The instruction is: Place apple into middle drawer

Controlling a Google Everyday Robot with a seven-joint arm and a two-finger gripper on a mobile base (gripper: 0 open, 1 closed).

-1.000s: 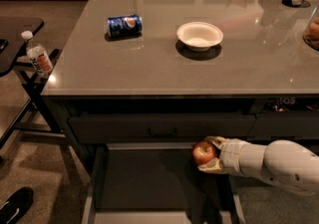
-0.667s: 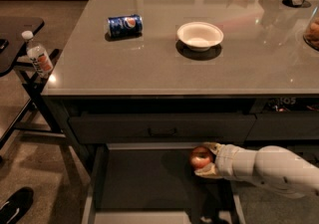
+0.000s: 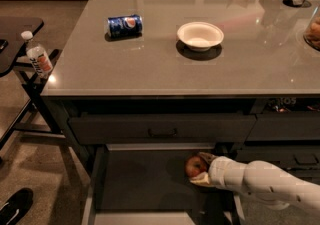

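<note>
The robot's gripper, reaching in from the right, is clenched around the apple inside the open middle drawer, whose dark floor spreads to the gripper's left. A white bowl sits on the counter above.

Your cream-white gripper, inside the dark grey middle drawer, clasps the red-orange apple. On the grey countertop, the Pepsi can is blue, the bowl white.
</note>
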